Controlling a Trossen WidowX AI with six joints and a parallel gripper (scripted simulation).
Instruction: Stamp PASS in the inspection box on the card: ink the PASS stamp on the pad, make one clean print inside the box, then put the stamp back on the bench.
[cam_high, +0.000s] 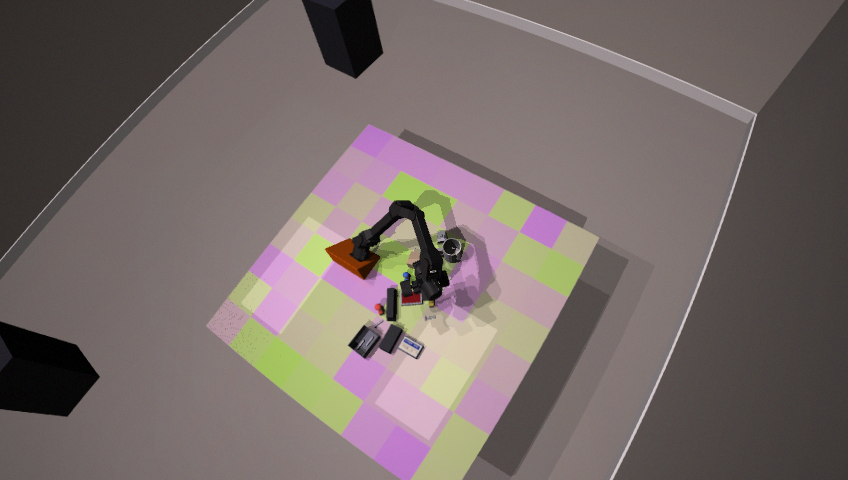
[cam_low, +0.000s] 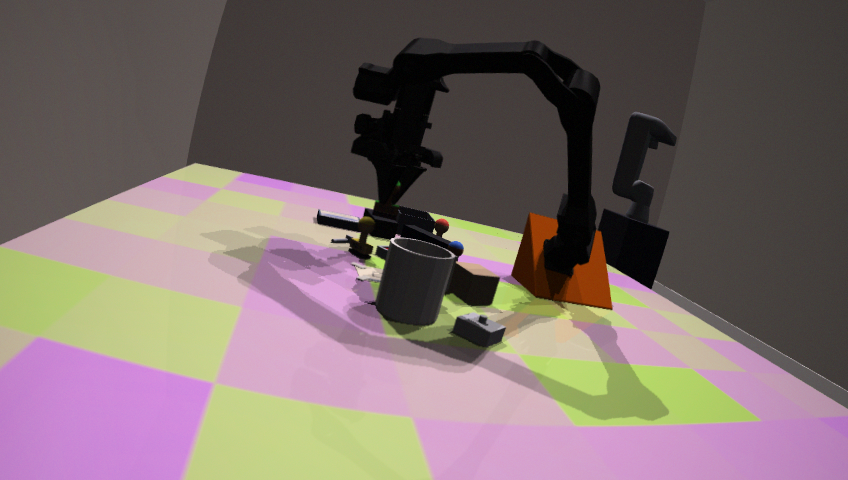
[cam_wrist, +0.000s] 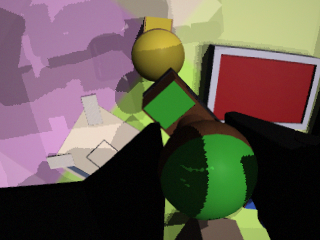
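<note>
My gripper (cam_wrist: 193, 127) (cam_low: 387, 202) is shut on the green-knobbed stamp (cam_wrist: 210, 175), which has a brown body and a green square on top. Its printing face is hidden, and no word is readable. The stamp is held above the bench, between the card and the red ink pad (cam_wrist: 262, 87) (cam_high: 410, 299). The pad lies open to the right in the wrist view. The beige card (cam_wrist: 80, 136) lies at the left under pale clips. My left finger hides part of it. The visible part of its outlined box shows no print.
A yellow-knobbed stamp (cam_wrist: 158, 54) (cam_low: 365, 224) stands near the held stamp. Red (cam_low: 441, 226) and blue (cam_low: 456, 248) knobs show nearby. A grey cup (cam_low: 414, 284) (cam_high: 452, 249), a brown block (cam_low: 476, 285) and a small grey box (cam_low: 479, 330) stand nearby. A black tray (cam_high: 357, 344) lies farther off.
</note>
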